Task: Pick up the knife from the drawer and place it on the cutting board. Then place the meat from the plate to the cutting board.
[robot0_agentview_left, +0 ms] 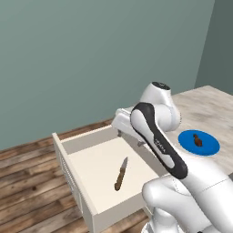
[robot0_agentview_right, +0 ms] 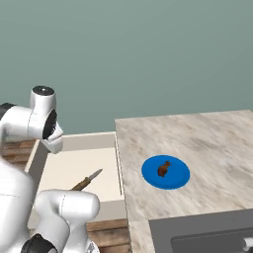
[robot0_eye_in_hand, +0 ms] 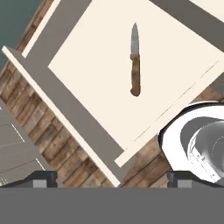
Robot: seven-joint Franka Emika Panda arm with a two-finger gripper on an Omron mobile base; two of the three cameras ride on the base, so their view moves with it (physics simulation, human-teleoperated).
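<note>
The knife [robot0_agentview_left: 121, 174] [robot0_eye_in_hand: 136, 61], with its brown handle and grey blade, lies flat on the pale floor of the open drawer [robot0_agentview_left: 61, 146] [robot0_eye_in_hand: 65, 105]. My gripper [robot0_eye_in_hand: 112, 179] hangs well above the drawer's back part and looks down on it. It is open, its fingertips [robot0_eye_in_hand: 43, 178] stand wide apart, and nothing is between them. On the counter to the right, the blue plate [robot0_agentview_left: 207, 148] [robot0_agentview_right: 175, 178] carries the small brown meat [robot0_agentview_left: 198, 139] [robot0_agentview_right: 163, 169]. The cutting board is out of view.
The pale stone counter [robot0_agentview_right: 207, 133] runs right of the drawer, with a dark sink [robot0_agentview_right: 207, 237] at its near right corner. Wooden floor [robot0_agentview_left: 27, 182] lies left of and below the drawer. My own arm's elbow [robot0_agentview_left: 154, 132] crosses above the drawer's right side.
</note>
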